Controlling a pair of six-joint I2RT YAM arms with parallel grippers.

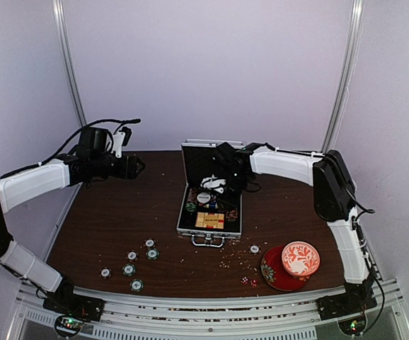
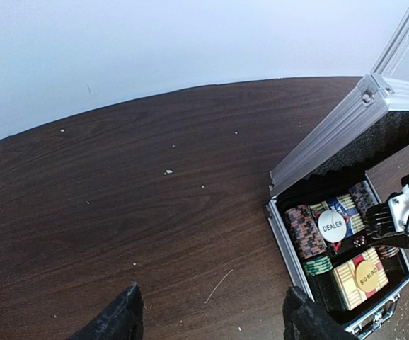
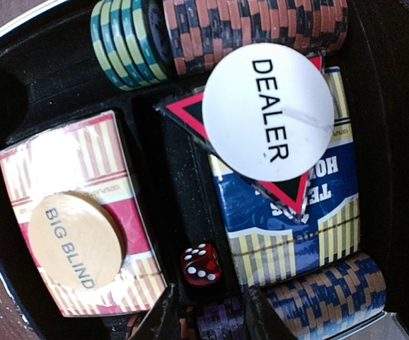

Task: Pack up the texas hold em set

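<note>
1. Briefcase point(image 1: 199, 157) sits open on the dark table point(image 1: 105, 219), lid upright, with chip rows, card boxes and a DEALER button point(image 3: 268, 117) inside.
2. Right gripper point(image 3: 208, 319) hangs inside the briefcase, fingers slightly parted and pinching nothing, just beside a red die point(image 3: 201, 265).
3. Left gripper point(image 2: 208, 315) hovers well left of the briefcase, spread wide and empty.
4. Loose chips point(image 1: 152, 253) lie in front of the briefcase, leftward.
5. Tiny dice point(image 1: 249, 281) lie in front of the briefcase, rightward.

The case point(image 1: 199, 156) sits in the middle of the bench point(image 1: 105, 212). Loose chips point(image 1: 129, 269) lie at lower left. The bowl point(image 1: 301, 258) sits on its saucer point(image 1: 271, 274) at lower right.
</note>
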